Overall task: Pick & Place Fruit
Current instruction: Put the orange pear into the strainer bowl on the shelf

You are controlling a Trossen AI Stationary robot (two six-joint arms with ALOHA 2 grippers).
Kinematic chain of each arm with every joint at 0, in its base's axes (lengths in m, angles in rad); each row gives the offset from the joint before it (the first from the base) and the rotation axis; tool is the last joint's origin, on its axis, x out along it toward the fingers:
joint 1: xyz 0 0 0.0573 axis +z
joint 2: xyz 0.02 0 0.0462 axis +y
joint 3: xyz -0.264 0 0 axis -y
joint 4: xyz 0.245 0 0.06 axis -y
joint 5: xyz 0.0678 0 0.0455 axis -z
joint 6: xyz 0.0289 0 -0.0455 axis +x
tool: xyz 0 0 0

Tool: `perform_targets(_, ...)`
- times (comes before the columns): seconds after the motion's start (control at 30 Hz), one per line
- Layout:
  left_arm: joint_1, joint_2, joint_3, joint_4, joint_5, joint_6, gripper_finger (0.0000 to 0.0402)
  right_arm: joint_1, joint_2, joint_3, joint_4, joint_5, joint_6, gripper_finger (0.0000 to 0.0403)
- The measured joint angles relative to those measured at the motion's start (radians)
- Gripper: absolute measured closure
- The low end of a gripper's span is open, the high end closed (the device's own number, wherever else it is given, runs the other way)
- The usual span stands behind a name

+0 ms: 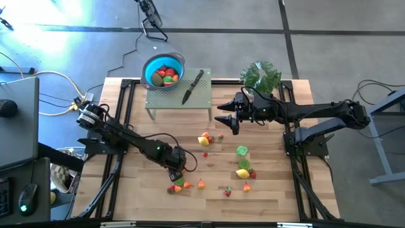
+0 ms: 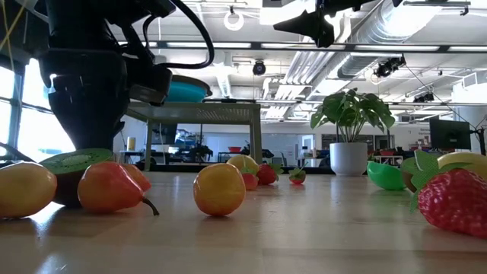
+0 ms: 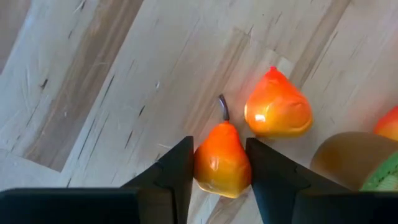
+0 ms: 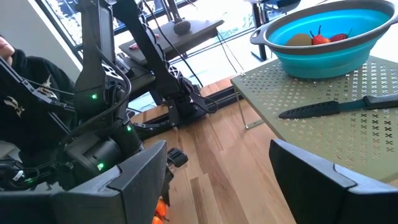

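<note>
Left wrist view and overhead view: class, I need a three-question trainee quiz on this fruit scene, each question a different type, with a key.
1. True or false: the left pincer has its fingers on either side of an orange pear.
2. Which lies beside the blue bowl on the green stand: (a) knife, (b) spoon, (c) cup?
3. Complete: the right pincer holds ____.

Key: 1 true; 2 a; 3 nothing.

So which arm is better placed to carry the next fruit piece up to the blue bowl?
Left. The left gripper straddles a small orange toy pear on the wooden table, a finger on each side. The right gripper hangs open beside the green perforated stand, holding nothing.
</note>
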Motion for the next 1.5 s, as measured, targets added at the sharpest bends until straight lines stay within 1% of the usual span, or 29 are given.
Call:
perform_targets(0.2,0.0,0.0,0.0,-0.003,0.021,0.0,0.0274,0.0,0.0,0.0,0.0,0.0,0.0,0.0127)
perform_targets(0.57,0.0,0.0,0.0,-0.004,0.024,0.0,0.0274,0.0,0.0,0.0,0.0,0.0,0.0,0.0127)
perform_targets(0.87,0.0,-0.002,0.001,-0.011,0.093,0.028,0.0274,0.0,0.0,0.0,0.0,0.0,0.0,0.0127)
perform_targets(1.03,0.0,-0.042,0.001,-0.04,0.078,0.028,0.0275,0.0,0.0,0.0,0.0,0.0,0.0,0.0127)
perform_targets(1.2,0.001,-0.11,0.001,-0.09,0.058,0.027,0.0275,0.0,0.0,0.0,0.0,0.0,-0.007,0.0127)
perform_targets(1.5,0.001,-0.246,0.002,-0.071,0.058,0.023,0.0275,0.0,0.0,0.0,0.001,0.004,-0.007,0.0127)
